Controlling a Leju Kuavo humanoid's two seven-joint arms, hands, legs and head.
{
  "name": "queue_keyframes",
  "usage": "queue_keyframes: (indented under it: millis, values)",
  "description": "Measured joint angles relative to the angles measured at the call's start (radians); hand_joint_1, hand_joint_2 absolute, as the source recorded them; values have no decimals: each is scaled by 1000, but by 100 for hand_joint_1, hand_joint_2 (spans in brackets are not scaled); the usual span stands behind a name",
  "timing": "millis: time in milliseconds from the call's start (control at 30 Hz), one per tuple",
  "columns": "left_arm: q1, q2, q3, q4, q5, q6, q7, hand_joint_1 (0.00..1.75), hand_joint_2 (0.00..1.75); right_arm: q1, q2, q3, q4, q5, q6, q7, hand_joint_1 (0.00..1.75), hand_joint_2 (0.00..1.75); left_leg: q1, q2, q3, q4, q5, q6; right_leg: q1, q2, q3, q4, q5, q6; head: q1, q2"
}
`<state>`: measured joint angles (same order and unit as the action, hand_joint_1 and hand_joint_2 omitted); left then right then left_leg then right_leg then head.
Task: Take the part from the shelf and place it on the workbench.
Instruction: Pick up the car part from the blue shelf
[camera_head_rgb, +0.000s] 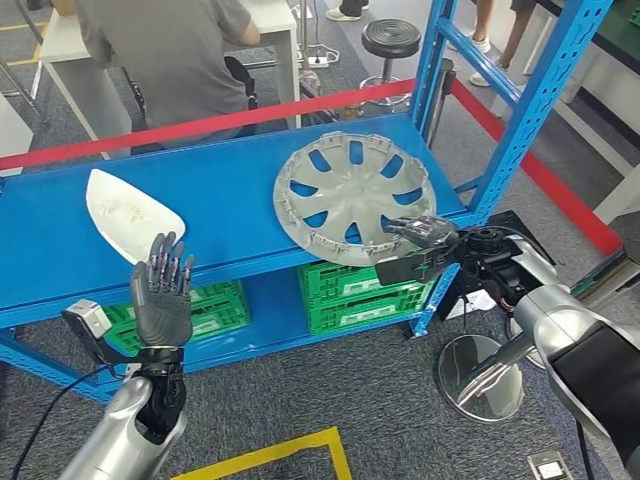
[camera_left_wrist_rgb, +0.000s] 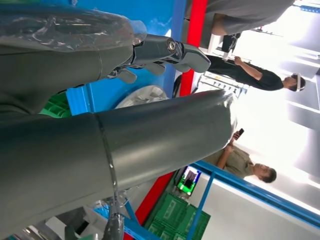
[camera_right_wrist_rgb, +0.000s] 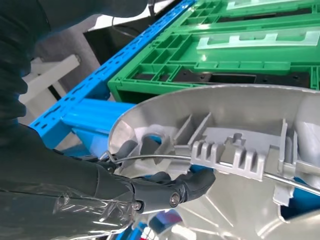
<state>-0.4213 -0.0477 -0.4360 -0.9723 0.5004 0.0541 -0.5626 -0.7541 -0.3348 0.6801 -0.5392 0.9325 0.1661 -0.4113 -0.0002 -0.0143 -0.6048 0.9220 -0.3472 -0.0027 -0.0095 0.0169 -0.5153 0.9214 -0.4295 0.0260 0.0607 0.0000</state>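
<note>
Right hand (camera_head_rgb: 423, 238) gripped rim of wheel cover (camera_head_rgb: 355, 195), still flat on blue shelf (camera_head_rgb: 219, 215), overhanging front edge. Left hand (camera_head_rgb: 161, 290) open, holding nothing. Thin edge grip only: could pivot or slip out during lift

Wheel cover (camera_head_rgb: 353, 196) sat on the shelf (camera_head_rgb: 226, 215), right of the curved panel (camera_head_rgb: 128, 212); crates (camera_head_rgb: 355, 292) sat on the tier underneath.

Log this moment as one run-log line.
right hand: grips wheel cover rim | cover: on blue shelf | left hand: open, raised, empty
</note>
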Motion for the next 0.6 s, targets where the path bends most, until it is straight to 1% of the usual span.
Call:
queue_keyframes:
  millis: [33, 100, 167, 600]
  values:
    - [-1, 0, 0, 3, 0, -1, -1, 0, 0, 0, 2, 0, 4, -4, 1, 0, 17, 175, 0, 1, 1, 0, 0, 0, 0, 0, 1, 0, 0, 0, 0, 0]
    - [-3, 0, 0, 7, 2, -2, -2, 0, 0, 0, 7, 1, 9, -8, 0, 2, 104, 175, 0, 1, 2, 0, 0, 0, 0, 1, 1, 0, 0, 0, 0, 0]
    - [-4, -1, 0, 11, 3, -3, -4, 0, 0, 0, 12, 3, 14, -3, -7, 9, 175, 175, 0, 2, 2, 0, 0, 0, 0, 1, 1, 0, 1, -1, 0, 0]
    - [-6, -1, -1, 23, 9, -3, -6, 0, 0, -1, 24, 6, 25, -18, -51, 27, 175, 175, 0, 2, 3, 0, 0, 0, 0, 1, 3, 0, 1, -1, -2, 0]
